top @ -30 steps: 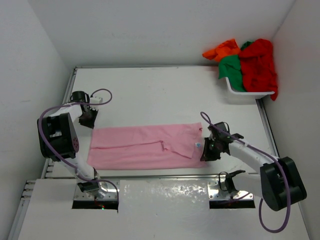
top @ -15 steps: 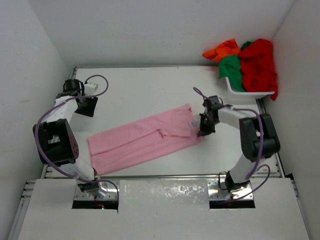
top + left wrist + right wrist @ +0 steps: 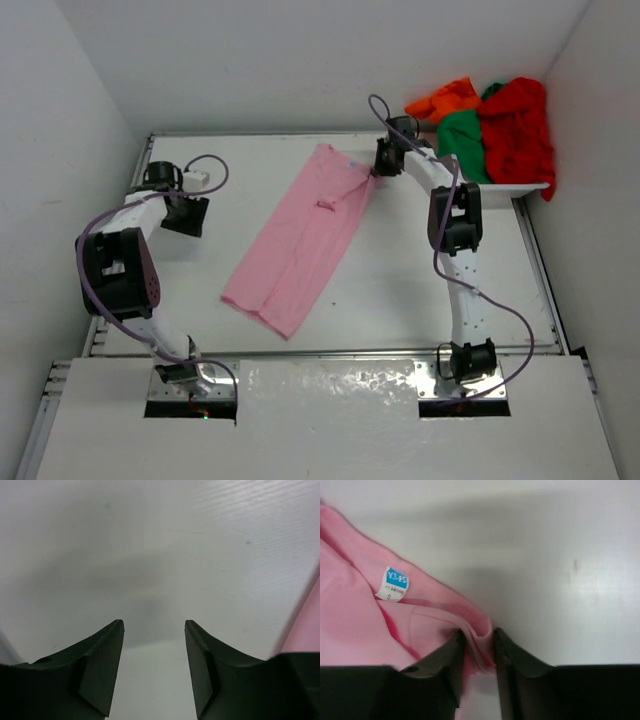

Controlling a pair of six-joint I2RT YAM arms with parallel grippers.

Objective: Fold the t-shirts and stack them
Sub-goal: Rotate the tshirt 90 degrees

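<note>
From our R gripper [image 3: 479, 637], pinching its collar [image 3: 445, 602], the pink t-shirt [image 3: 300, 240] stretches lengthwise near-leftward; L gripper [image 3: 154, 630] gapes empty, well apart.

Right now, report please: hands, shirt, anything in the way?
Left hand open, empty. Right hand shut on pink t-shirt collar. Shirt lies slanted on table. Nothing blocking.

pink t-shirt [image 3: 300, 235]: soft matt cloth, stitched hems (printed blue-and-white tag [image 3: 396, 583] sewn at the collar) | tabletop [image 3: 250, 180]: white, smooth, finely ridged, dull sheen | left gripper [image 3: 154, 626] jaws: dark matt plastic | basket [image 3: 500, 187]: white plastic | red t-shirt [image 3: 515, 125]: matt crumpled cloth
</note>
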